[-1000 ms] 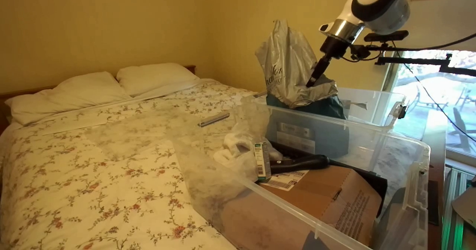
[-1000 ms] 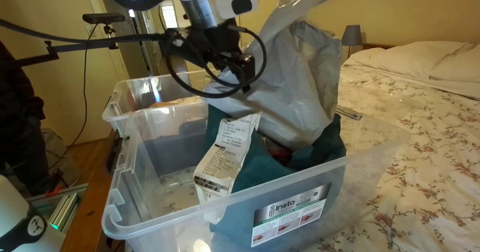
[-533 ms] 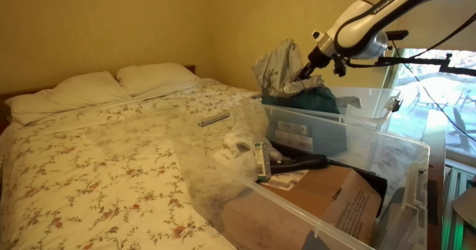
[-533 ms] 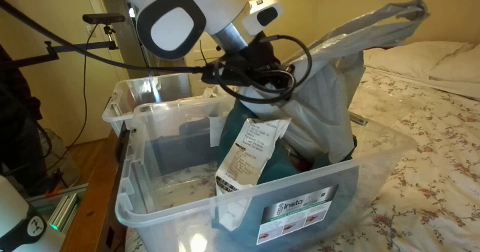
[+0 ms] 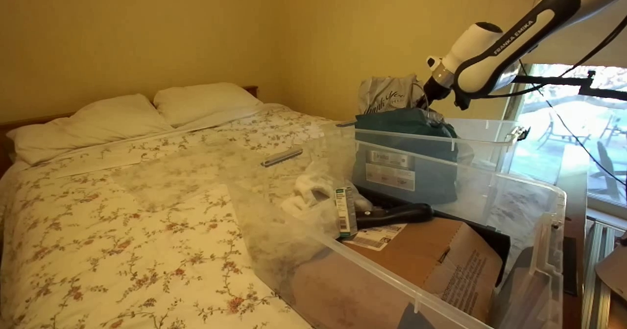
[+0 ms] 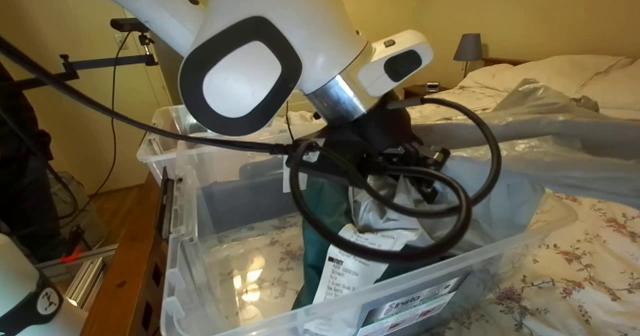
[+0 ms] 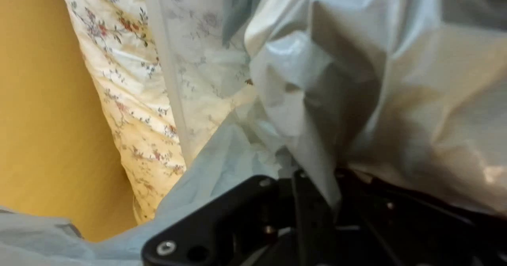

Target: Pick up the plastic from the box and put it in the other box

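The plastic [image 5: 389,94] is a crinkled grey-white bag with "Thank You" script. It rises from a clear box [image 5: 401,134] with a dark teal bag [image 5: 404,122] in it. In an exterior view the plastic [image 6: 550,136] leans far over toward the bed. My gripper [image 5: 422,103] sits low at the bag's side, its tips out of sight. In the wrist view a fold of the plastic [image 7: 376,80] runs between the fingers of my gripper [image 7: 315,171], which is shut on it. A second, nearer clear box [image 5: 387,272] holds a cardboard carton [image 5: 426,250].
Beside the carton lie a black-handled object [image 5: 399,214] and a small green-white packet [image 5: 346,211]. A paper receipt [image 6: 345,276] hangs off the teal bag. The wrist cable [image 6: 467,211] loops out in front. A flowered bed [image 5: 147,231] is under the boxes.
The arm has come down and the gripper has gone deeper beside the plastic and shut. The plastic has dropped from standing tall to slumping, tipping toward the bed.
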Robot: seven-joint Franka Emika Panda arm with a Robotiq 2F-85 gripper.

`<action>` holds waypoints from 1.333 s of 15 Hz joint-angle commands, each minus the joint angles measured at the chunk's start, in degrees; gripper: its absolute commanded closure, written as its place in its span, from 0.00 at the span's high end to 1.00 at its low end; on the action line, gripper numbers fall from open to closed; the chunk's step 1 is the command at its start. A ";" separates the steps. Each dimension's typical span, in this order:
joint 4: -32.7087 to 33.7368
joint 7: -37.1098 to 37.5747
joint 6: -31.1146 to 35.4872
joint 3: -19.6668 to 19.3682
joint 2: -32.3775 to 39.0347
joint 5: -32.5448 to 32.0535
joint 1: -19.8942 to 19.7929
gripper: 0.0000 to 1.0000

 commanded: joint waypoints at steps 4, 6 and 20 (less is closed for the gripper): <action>-7.92 -21.77 -12.94 7.64 -11.29 29.09 3.83 0.00; -6.66 -30.77 -20.01 5.95 -13.44 37.83 5.52 0.27; -1.51 -19.01 -30.37 7.70 -2.47 23.92 1.41 0.05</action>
